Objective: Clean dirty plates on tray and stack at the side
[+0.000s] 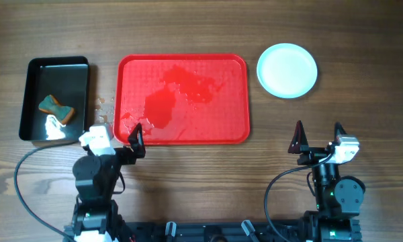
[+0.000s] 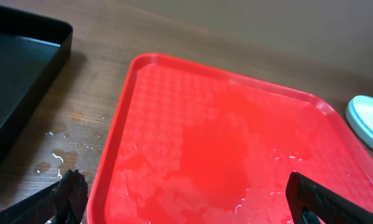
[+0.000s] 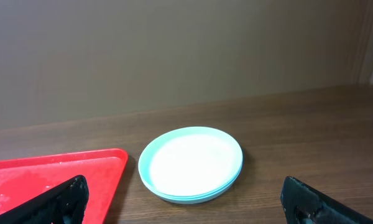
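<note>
The red tray (image 1: 181, 67) lies in the middle of the table, wet and with no plate on it; it also shows in the left wrist view (image 2: 236, 124) and the right wrist view (image 3: 50, 174). The pale blue-white plates (image 1: 287, 70) sit in one stack on the table right of the tray, seen too in the right wrist view (image 3: 191, 163) and at the edge of the left wrist view (image 2: 370, 121). My left gripper (image 1: 121, 140) (image 2: 186, 199) is open and empty at the tray's near left corner. My right gripper (image 1: 318, 136) (image 3: 186, 202) is open and empty, well short of the stack.
A glossy black bin (image 1: 33, 74) stands left of the tray, holding water and an orange-and-teal sponge (image 1: 57, 107). Water drops (image 1: 104, 104) lie on the wood between bin and tray. The bin's corner shows in the left wrist view (image 2: 25, 68).
</note>
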`<state>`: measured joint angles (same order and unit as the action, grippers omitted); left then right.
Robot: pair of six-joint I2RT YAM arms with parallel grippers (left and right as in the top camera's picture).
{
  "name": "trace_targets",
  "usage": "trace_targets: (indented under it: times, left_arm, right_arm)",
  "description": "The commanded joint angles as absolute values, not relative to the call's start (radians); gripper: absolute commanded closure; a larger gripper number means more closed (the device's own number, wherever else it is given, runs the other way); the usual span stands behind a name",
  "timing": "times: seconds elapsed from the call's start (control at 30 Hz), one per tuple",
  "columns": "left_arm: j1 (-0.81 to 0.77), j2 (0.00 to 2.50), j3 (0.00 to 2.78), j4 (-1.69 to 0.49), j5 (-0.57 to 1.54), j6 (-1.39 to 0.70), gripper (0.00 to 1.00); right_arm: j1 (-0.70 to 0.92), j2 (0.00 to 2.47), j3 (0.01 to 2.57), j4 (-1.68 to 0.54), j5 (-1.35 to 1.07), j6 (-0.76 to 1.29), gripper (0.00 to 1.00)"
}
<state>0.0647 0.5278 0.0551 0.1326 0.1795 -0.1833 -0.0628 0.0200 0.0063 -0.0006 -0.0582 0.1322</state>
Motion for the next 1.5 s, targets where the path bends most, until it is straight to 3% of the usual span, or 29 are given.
trace_targets:
  times: [0.0, 0.3, 0.6, 1.0, 1.47]
  left_arm:
    - [0.062, 0.452, 0.006, 0.138, 0.166, -0.163, 0.0]
    - [0.06, 0.268, 0.006, -0.072, 0.116, -0.163, 0.0]
    - [0.06, 0.191, 0.006, -0.07, 0.114, -0.152, 0.0]
    - [0.041, 0.077, 0.006, -0.071, 0.117, 0.072, 0.0]
    - [0.035, 0.018, 0.006, -0.072, 0.106, 0.093, 0.0]
  right_arm:
    - [-0.068, 0.01, 0.005, 0.002, -0.044, 0.12, 0.0]
    - [-0.068, 0.01, 0.005, 0.002, -0.044, 0.12, 0.0]
    - [-0.068, 0.01, 0.005, 0.002, -0.044, 0.12, 0.0]
    - [-0.068, 0.01, 0.005, 0.002, -0.044, 0.119, 0.0]
    - [-0.068, 0.01, 0.005, 0.002, -0.044, 0.12, 0.0]
